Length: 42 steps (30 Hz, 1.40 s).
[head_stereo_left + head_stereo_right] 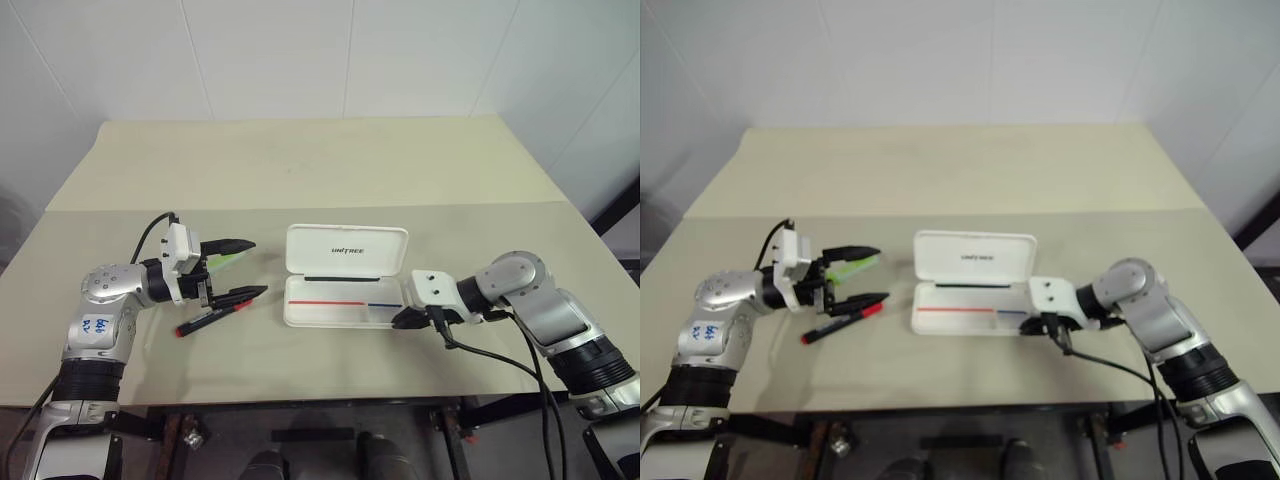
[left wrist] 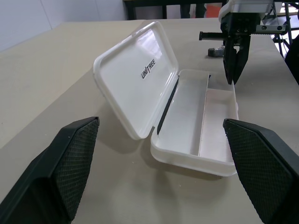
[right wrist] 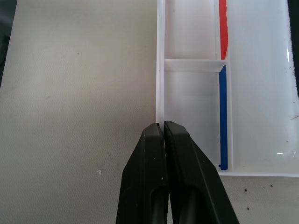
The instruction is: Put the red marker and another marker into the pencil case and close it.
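The pencil case (image 1: 345, 300) lies open at the table's middle, its lid (image 1: 346, 250) standing up at the back. Its tray, with a red and a blue stripe (image 3: 223, 84), holds nothing. My right gripper (image 1: 408, 319) is shut on the case's front rim (image 3: 160, 84) near the right end. Left of the case, my left gripper (image 1: 240, 269) is open and level, pointing at the case. The red marker (image 1: 205, 319) lies on the table just under its lower finger. The light green highlighter (image 1: 228, 261) lies between its fingers as seen from above.
The beige table (image 1: 320, 180) runs far back behind the case, with a seam (image 1: 400, 208) across it. A black cable (image 1: 490, 352) hangs from my right wrist over the table's front edge. White walls close the back.
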Each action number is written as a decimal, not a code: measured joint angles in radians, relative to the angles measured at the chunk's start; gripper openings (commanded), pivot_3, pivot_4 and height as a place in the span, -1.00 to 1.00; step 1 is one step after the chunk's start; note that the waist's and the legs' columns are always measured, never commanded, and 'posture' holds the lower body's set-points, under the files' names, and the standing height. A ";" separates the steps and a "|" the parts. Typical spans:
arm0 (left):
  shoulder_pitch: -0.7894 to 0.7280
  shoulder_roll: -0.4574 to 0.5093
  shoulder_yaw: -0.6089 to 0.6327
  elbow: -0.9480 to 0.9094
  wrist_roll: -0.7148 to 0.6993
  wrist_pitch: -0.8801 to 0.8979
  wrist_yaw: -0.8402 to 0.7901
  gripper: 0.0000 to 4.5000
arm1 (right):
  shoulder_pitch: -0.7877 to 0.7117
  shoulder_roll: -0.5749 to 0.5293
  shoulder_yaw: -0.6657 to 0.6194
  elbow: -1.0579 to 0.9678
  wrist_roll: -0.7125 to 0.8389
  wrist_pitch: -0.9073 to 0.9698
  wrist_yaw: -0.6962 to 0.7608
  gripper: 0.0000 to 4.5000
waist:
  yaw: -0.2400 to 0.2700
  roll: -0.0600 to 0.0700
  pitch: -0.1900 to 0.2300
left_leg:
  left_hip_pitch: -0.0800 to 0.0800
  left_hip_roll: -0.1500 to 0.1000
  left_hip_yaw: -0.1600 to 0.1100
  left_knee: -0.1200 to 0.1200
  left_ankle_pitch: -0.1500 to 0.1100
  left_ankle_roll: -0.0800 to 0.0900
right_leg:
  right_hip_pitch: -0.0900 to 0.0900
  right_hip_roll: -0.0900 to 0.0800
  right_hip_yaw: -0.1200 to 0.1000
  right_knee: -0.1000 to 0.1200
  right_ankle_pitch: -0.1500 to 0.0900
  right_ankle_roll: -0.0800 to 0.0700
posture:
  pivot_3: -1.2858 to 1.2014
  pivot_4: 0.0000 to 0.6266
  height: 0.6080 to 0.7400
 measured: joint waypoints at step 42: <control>0.000 -0.006 0.000 -0.009 -0.003 0.003 -0.003 1.00 | -0.036 -0.011 -0.012 -0.144 0.144 0.220 0.002 0.54 | -0.002 0.000 0.000 | -0.001 0.001 0.000 -0.008 0.000 0.000 | -0.003 0.000 -0.001 -0.002 0.000 -0.001 | 0.03 -0.52 1.00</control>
